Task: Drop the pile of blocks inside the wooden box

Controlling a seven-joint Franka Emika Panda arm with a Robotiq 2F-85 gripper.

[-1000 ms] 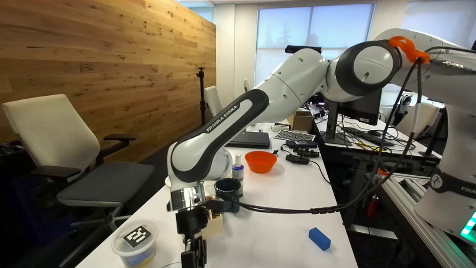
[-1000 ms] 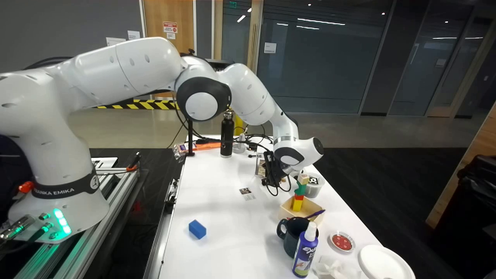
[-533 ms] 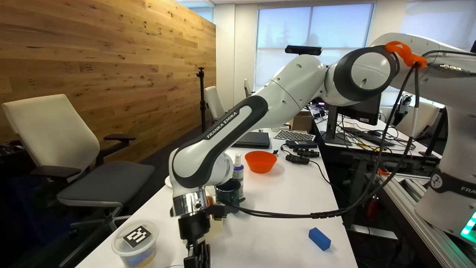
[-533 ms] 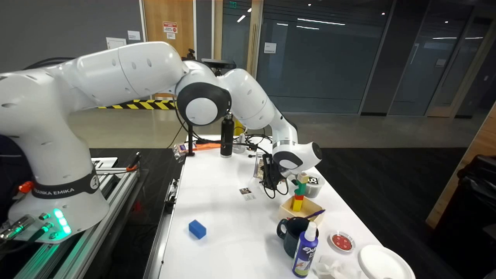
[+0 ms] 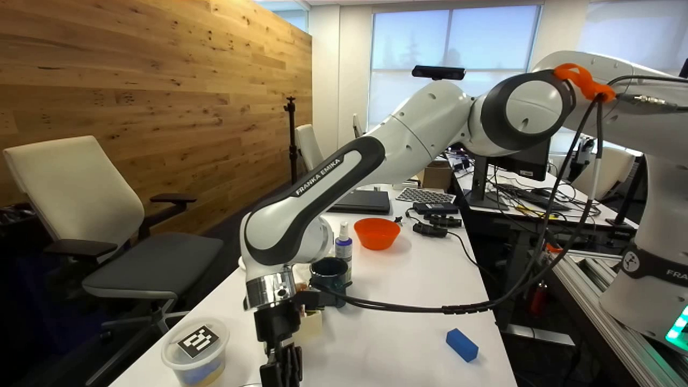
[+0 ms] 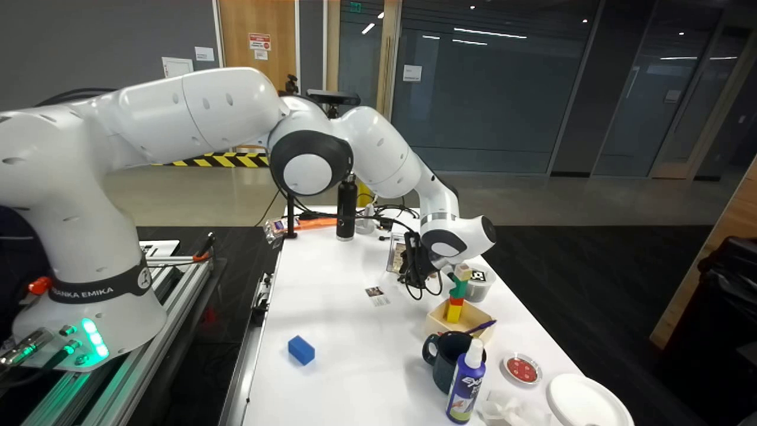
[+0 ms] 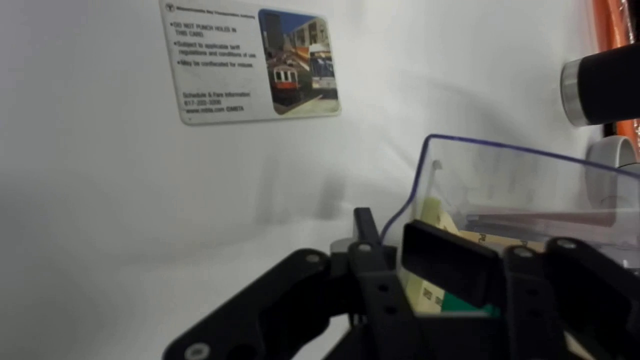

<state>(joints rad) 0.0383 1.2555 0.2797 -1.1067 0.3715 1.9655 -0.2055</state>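
Gripper (image 7: 392, 237) fingers sit a narrow gap apart in the wrist view, clear bin (image 7: 500, 170) showing behind, can't tell if touching; blocks (image 6: 457, 290) stand stacked inside the wooden box (image 6: 470, 316) in an exterior view, mug (image 6: 445, 362) near it.

I'm seeing yellow, orange-red, green and tan blocks (image 6: 458, 292). The wooden box (image 6: 439, 326) is pale; the tag (image 5: 198, 341) is patterned black and white.

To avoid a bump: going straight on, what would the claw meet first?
Probably the clear purple-rimmed container; in the wrist view its side lines up with the claw, though depth is unclear.
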